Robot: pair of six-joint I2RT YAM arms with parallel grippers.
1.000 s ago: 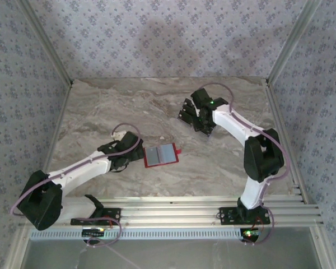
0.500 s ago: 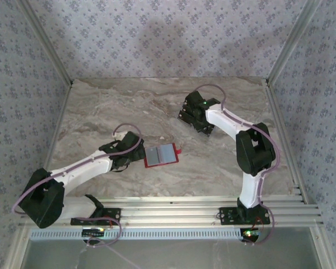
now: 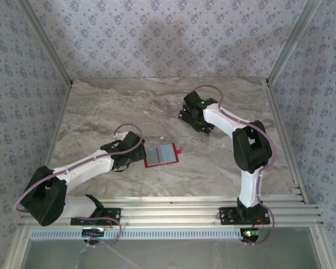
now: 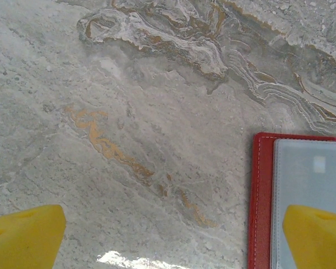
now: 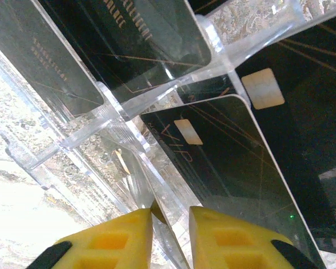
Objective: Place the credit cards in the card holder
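Observation:
The card holder (image 3: 161, 154) lies open on the marble, red with grey-blue pockets (image 4: 311, 174). My left gripper (image 3: 139, 156) is at its left edge, open wide (image 4: 171, 235), and its right fingertip (image 4: 316, 235) hovers over the pocket. The credit cards (image 3: 185, 114) are black and stand in a clear acrylic rack (image 5: 117, 106) at the back. One card with a chip and "VIP" lettering (image 5: 229, 157) leans close to the camera. My right gripper (image 3: 192, 116) is down among them, its jaws (image 5: 171, 224) narrowed around a thin upright edge with a small gap still showing.
Patterned walls and metal corner posts (image 3: 50, 53) enclose the marble table (image 3: 101, 106). An aluminium rail (image 3: 173, 213) runs along the near edge by the arm bases. Bare marble lies between the wallet and the card rack.
The right gripper's jaws have narrowed over the last half second, and the right arm's elbow has shifted slightly left. The left arm and the wallet have stayed put.

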